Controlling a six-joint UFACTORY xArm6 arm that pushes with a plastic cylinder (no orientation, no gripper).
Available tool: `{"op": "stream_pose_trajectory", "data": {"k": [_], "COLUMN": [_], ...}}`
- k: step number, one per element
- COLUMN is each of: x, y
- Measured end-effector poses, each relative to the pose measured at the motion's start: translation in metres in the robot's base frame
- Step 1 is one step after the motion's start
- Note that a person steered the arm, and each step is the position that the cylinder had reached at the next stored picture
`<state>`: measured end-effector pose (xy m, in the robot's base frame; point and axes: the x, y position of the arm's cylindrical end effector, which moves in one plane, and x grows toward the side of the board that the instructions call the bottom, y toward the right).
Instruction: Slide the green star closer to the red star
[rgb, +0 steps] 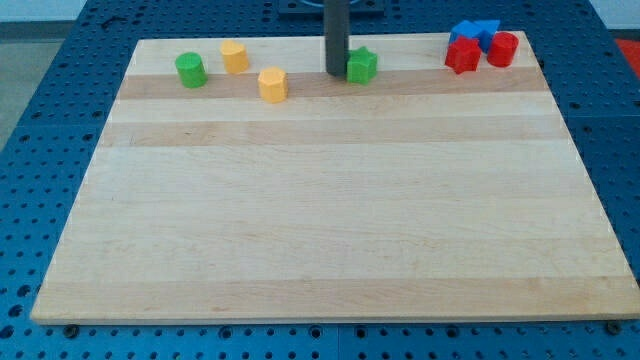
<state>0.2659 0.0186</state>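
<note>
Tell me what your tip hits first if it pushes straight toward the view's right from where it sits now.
My tip sits just left of the green star, seemingly touching, so that comes first. Farther along that line, near the view's top right, is the red star; depth is hard to judge.

The rod runs off the view's top edge
</note>
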Motion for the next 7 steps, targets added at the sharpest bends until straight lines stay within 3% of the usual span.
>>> {"op": "stream_pose_trajectory", "data": {"k": [7], "x": [0.011], "y": [0.111]}}
